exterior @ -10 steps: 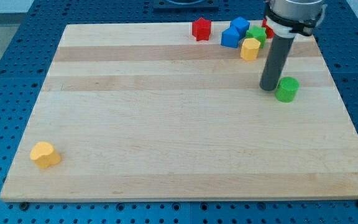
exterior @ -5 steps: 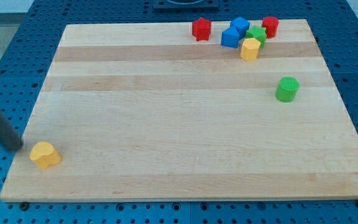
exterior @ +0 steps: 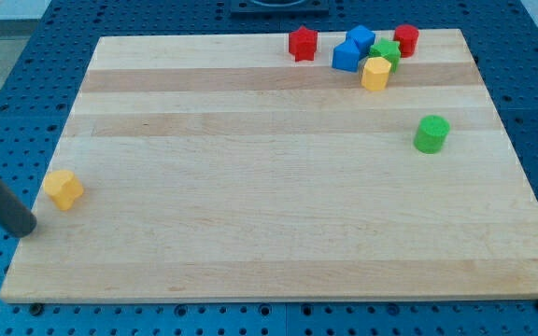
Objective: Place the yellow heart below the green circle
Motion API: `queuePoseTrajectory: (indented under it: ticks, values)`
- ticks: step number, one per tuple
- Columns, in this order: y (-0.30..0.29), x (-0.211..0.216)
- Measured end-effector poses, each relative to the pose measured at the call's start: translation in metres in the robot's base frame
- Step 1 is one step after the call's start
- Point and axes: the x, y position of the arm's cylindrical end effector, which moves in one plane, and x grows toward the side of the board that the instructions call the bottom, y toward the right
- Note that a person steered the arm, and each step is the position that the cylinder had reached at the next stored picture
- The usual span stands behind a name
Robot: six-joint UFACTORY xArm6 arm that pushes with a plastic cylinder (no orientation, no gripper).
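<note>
My tip (exterior: 26, 230) sits at the view's left edge of the wooden surface (exterior: 278, 224), rod coming in diagonally from off-frame left. No gripper on this rig, nothing held. Yellow heart (exterior: 63, 189) lies just up and right of the tip, near it but apart, close to the surface's left edge. Green circle (exterior: 431, 133) is well apart from it, far over on the view's right, mid-height. Cluster at the view's top right — red star-like block (exterior: 303, 42) on its own to the left, then two blue blocks (exterior: 351, 49) touching each other, a green block (exterior: 387, 51) behind a yellow block (exterior: 375, 73), and a red cylinder (exterior: 406, 38) at the far right.
</note>
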Motion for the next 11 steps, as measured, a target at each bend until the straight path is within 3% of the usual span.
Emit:
queuePoseTrajectory:
  ticks: [2, 3, 4, 5, 6, 7, 8, 9, 11]
  values:
    - [0.048, -0.051]
    - [0.038, -0.089]
    - [0.085, -0.097]
    - [0.133, -0.077]
    - [0.134, -0.048]
    - [0.174, -0.024]
    - [0.234, -0.025]
    - [0.237, -0.089]
    - [0.314, -0.057]
